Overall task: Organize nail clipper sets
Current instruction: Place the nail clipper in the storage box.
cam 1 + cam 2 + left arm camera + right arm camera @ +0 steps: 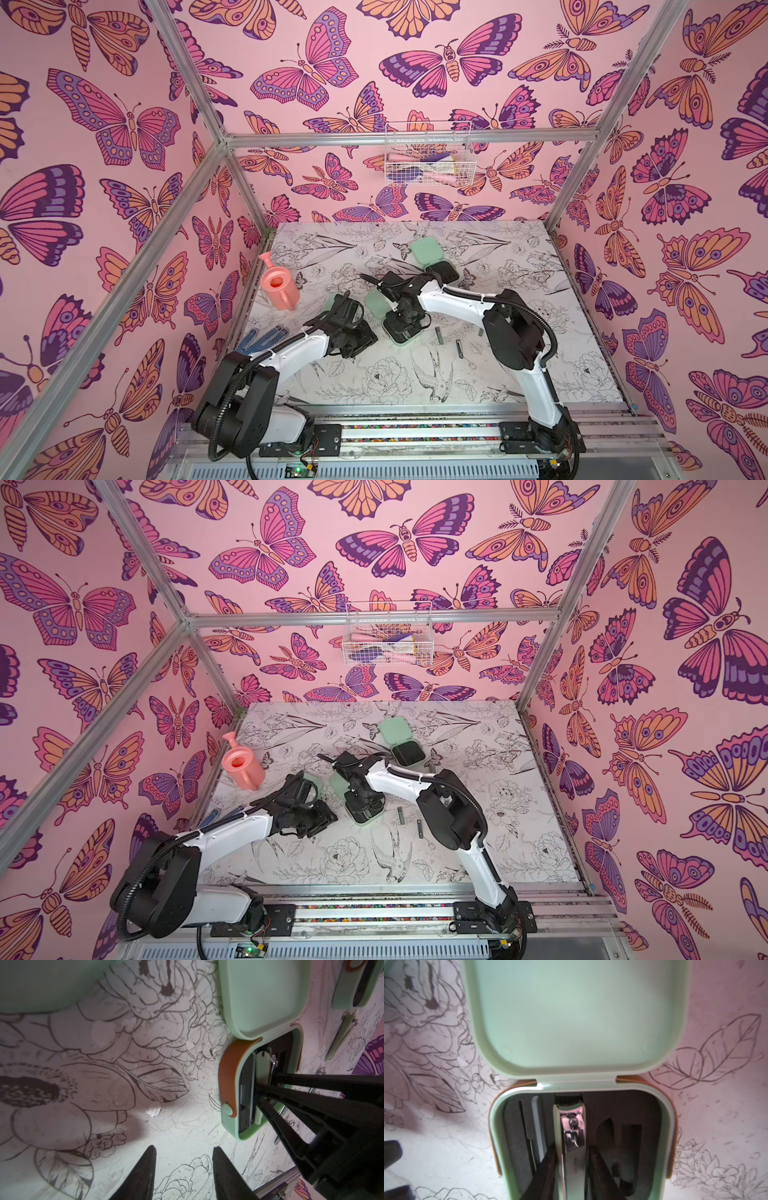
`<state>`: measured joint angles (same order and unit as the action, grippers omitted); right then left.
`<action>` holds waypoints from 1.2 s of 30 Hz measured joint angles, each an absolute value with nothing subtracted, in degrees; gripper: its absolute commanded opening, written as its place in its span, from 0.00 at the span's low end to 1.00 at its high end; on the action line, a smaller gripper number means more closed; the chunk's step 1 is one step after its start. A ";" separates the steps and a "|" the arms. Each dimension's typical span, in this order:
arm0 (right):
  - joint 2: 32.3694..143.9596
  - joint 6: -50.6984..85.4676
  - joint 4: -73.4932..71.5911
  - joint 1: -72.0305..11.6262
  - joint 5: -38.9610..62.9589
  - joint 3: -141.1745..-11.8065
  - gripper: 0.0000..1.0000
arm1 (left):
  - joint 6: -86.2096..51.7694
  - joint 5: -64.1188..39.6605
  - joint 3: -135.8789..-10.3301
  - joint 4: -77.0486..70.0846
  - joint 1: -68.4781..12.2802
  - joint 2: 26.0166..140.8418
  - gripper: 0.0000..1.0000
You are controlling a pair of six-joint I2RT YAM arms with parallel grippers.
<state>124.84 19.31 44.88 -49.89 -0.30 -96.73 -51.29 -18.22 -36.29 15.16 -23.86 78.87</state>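
nail clipper sets lie on the flower-printed table (pixel 365 374) as three mint-green cases. the far case (pixel 424 251) sits open near the back edge, with its lid flat and its black inside facing up. the middle case (pixel 571 1022) is open too, its lid laid back flat, and the right gripper (pixel 572 1151) reaches down into its black tray. a metal clipper (pixel 574 1126) lies in the centre slot. the jaws stand narrow, one on each side of it and close against it (whether they pinch it i cannot tell). a pale slim tool (pixel 536 1126) sits in a slot beside the clipper. the third case (pixel 331 301) shows in the top views only as a green corner just beside the left gripper (pixel 184 1148). that gripper's jaws stand a moderate way apart over bare table, holding nothing. a loose grey tool (pixel 438 336) and a second loose tool (pixel 459 348) lie on the table near the middle case, on the right arm's side. a pink watering can (pixel 279 286) stands on the left arm's side, and a blue glove (pixel 262 338) lies near that arm.
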 measured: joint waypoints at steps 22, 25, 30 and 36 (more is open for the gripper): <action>124.84 20.38 48.07 -48.29 4.08 -97.58 0.34 | -51.18 -18.24 -36.29 15.14 -23.57 78.87 0.47; 124.81 20.84 48.05 -48.23 4.45 -97.58 0.33 | -51.07 -18.24 -36.29 15.14 -23.57 78.87 0.47; 124.18 21.15 48.03 -48.07 5.32 -97.60 0.34 | -51.05 -18.24 -36.29 15.14 -23.57 78.87 0.47; 121.47 21.23 48.01 -48.07 6.81 -97.60 0.34 | -51.05 -18.24 -36.29 15.11 -23.53 78.87 0.47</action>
<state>121.47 21.23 48.01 -48.07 6.81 -97.60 -51.05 -18.24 -36.29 15.11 -23.53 78.87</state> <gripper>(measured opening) 0.338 0.470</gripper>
